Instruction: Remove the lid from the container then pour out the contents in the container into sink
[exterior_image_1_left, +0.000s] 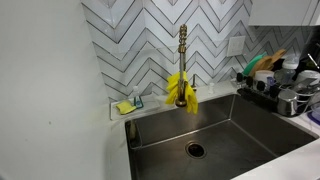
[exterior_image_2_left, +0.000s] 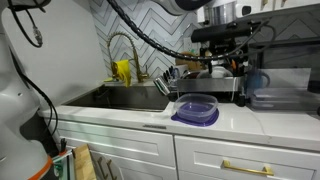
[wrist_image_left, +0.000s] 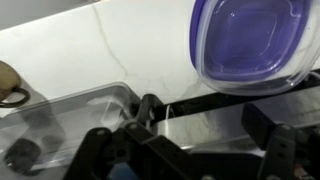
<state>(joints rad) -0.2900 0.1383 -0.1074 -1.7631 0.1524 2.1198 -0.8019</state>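
Exterior view: the sink takes up the bottom half of the shot, dark drain in the middle, and the faucet has something yellow draped on it. The exterior view across the counter has the container sitting near the sink with its purple lid under it and the gripper hanging above. Wrist view: fingers spread wide, holding nothing, with the container at the top edge.

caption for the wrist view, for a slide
open gripper over the white counter, with the open container on its purple lid just ahead of it
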